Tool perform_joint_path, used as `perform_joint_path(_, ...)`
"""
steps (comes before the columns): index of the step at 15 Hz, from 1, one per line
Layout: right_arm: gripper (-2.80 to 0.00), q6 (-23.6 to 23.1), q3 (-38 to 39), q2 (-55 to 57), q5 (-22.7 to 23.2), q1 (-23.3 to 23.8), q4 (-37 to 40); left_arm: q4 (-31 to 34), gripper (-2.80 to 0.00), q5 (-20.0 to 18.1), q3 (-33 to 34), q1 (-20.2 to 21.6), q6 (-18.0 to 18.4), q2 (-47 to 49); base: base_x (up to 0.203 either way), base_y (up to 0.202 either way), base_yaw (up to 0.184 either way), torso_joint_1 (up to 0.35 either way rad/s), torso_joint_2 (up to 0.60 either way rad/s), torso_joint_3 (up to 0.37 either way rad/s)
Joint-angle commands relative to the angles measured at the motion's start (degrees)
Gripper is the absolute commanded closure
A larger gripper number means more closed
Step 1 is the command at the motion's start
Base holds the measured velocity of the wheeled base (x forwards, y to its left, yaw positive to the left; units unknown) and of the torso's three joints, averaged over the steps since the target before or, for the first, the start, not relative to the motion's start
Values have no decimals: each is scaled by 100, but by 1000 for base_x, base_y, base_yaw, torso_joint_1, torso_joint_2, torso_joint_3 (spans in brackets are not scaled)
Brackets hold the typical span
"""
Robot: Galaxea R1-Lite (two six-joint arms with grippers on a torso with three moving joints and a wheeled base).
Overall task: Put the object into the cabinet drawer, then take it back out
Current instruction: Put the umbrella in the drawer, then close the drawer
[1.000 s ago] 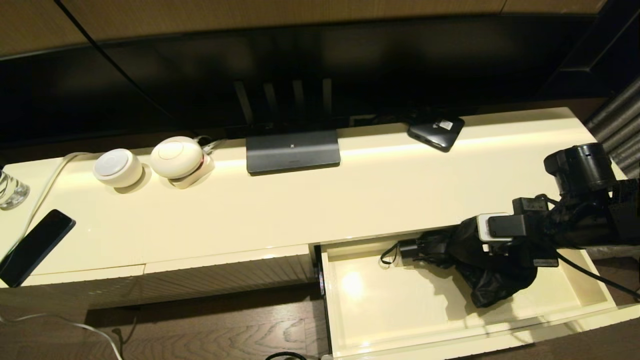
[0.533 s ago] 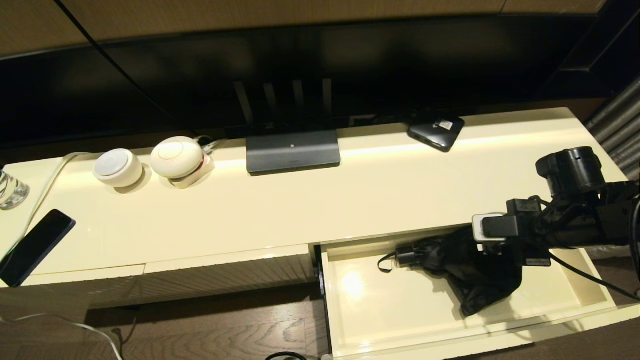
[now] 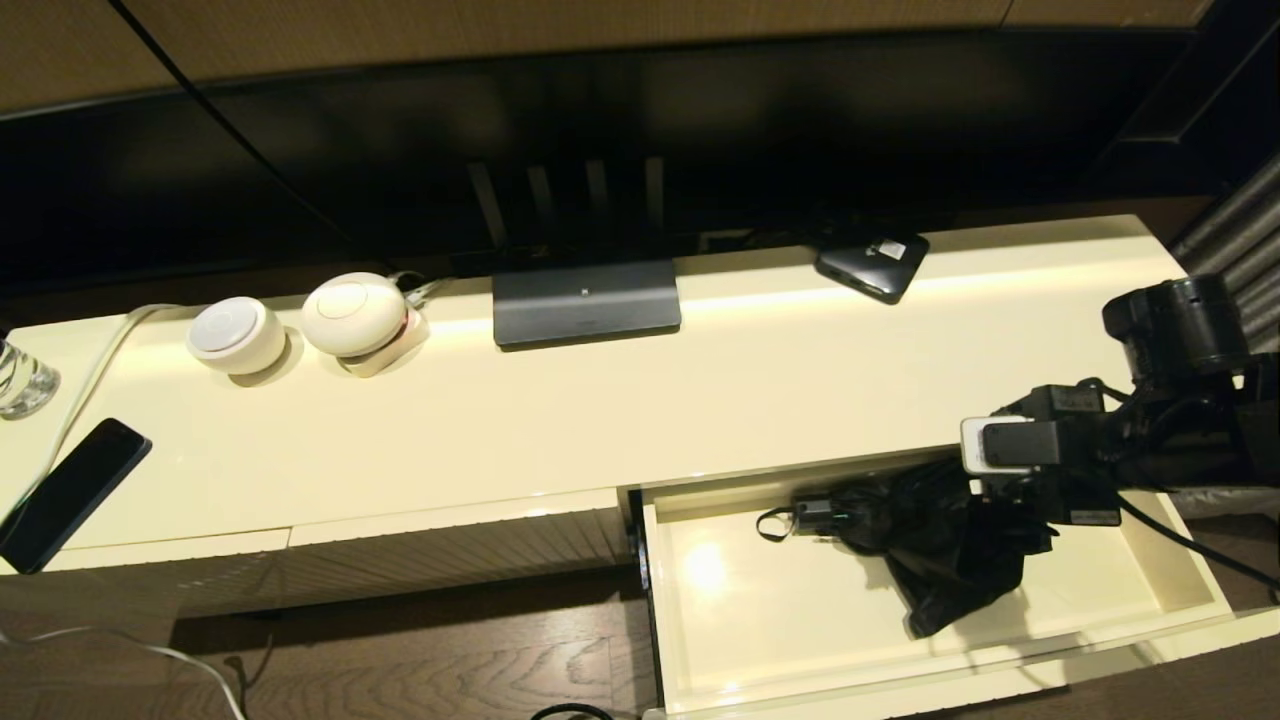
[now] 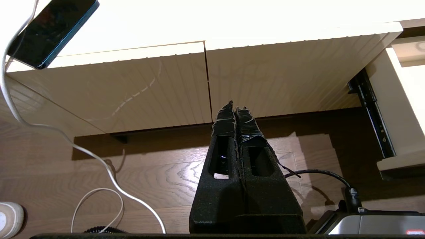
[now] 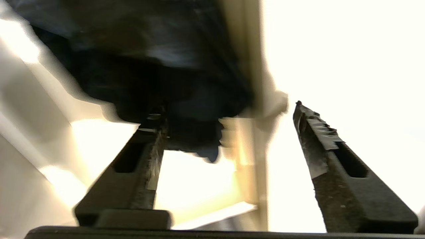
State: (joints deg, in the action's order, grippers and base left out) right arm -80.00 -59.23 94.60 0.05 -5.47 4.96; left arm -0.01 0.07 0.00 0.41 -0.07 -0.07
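The black folding umbrella (image 3: 935,545) lies in the pulled-out cream drawer (image 3: 760,610), toward its back right. Its handle (image 3: 815,515) and wrist loop (image 3: 768,523) point left. My right arm's wrist (image 3: 1040,450) hangs over the umbrella's right end, and its fingers are hidden there in the head view. In the right wrist view my right gripper (image 5: 228,109) is open, spread wide, with the umbrella's fabric (image 5: 149,66) just past one fingertip (image 5: 158,116) and nothing held. My left gripper (image 4: 235,105) is shut and empty, low in front of the closed ribbed panels (image 4: 272,76).
On the cabinet top stand a dark router, a flat black box with a white label (image 3: 872,262), two white round devices (image 3: 236,336), a phone (image 3: 68,492) and a glass (image 3: 20,378). A white cable (image 4: 109,172) trails on the wooden floor.
The right gripper opened and let go of the umbrella in the drawer. The umbrella now rests on the drawer floor. The left arm has not moved.
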Motion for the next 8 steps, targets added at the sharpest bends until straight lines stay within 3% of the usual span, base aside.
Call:
perform_joint_path(1,-280,-68,-18,-661,10,3,435,-8,0,1,18,2,-1,7,0,0,0,0,0,0)
perform_joint_path(7,-280,58,502,-1602,153,-59,1722,1,0,1,18,2,-1,7,0,0,0,0,0,0)
perform_joint_path(8,-280,381,590,-1743,157,-63,1918,-6,0,1,18,2,-1,7,0,0,0,0,0,0)
